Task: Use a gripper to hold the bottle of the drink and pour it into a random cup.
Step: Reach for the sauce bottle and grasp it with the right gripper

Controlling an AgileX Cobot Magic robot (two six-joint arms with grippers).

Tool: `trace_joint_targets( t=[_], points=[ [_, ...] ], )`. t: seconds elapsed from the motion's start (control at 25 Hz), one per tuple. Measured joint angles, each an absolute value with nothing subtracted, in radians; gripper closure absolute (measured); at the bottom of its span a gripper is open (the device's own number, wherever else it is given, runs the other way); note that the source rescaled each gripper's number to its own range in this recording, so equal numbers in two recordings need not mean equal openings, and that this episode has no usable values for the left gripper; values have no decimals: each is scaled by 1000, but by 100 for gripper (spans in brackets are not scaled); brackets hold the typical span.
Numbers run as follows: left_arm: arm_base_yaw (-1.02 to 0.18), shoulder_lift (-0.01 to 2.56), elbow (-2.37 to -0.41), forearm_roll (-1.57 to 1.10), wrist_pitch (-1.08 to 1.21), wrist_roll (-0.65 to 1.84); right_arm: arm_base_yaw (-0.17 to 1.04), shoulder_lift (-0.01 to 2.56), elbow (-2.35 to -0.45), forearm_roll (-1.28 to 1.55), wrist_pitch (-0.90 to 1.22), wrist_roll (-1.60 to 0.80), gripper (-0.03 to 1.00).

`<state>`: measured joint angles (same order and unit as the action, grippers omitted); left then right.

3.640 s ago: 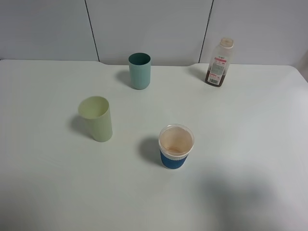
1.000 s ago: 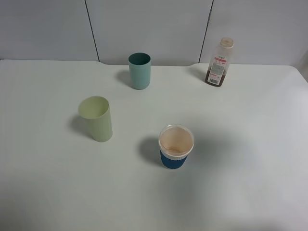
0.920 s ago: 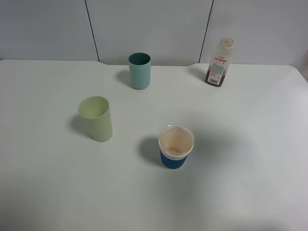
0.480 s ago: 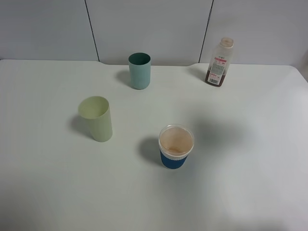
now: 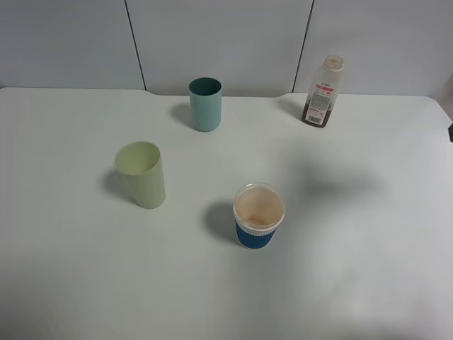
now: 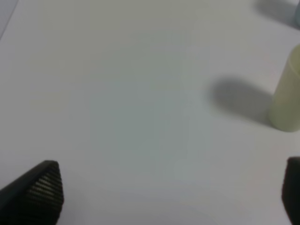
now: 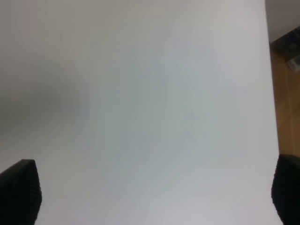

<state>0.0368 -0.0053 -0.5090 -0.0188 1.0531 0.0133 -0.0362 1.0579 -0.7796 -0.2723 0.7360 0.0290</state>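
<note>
The bottle of the drink [image 5: 323, 92] stands upright at the back right of the table, with brown liquid low in it. The pale yellow-green cup [image 5: 144, 174] stands at the left middle and also shows in the left wrist view [image 6: 287, 98]. My left gripper [image 6: 168, 197] is open and empty over bare table, apart from the cup. My right gripper [image 7: 152, 197] is open and empty over bare table near the table's edge. The bottle does not show in either wrist view. Only a small dark part [image 5: 450, 132] shows at the right edge of the high view.
A teal-green tumbler [image 5: 205, 104] stands at the back middle. A clear cup with a blue sleeve [image 5: 259, 216] stands at the front middle. The white table [image 5: 354, 269] ends at a wall behind. Wooden floor [image 7: 286, 84] shows past the table's edge.
A soft shadow on the table has moved from the front right toward the back, to the right of the blue-sleeved cup. A dark part has appeared at the right edge. The objects have not moved.
</note>
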Motion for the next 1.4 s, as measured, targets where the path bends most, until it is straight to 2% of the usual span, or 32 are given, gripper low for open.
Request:
trace_joint_targets(
  t=[0.28,0.6,0.84,1.16,1.4],
  points=[
    [37,-5,-509,-19,1053,13,-36,1145,-780,-304,641,76,-3],
    [37,-5,-509,-19,1053,14,-36,1260,-780,-497,557,301,-3],
    [37,-5,-509,-19,1053,14,-36,1325,-780,-671,411,494,-3],
    [37,-5,-509,-19,1054,14,-36,1417,-780,-882,263,643,-3],
    [37,-5,-509,-18,1054,15,-37,1489,-780,-1012,77,738,-3]
  ],
)
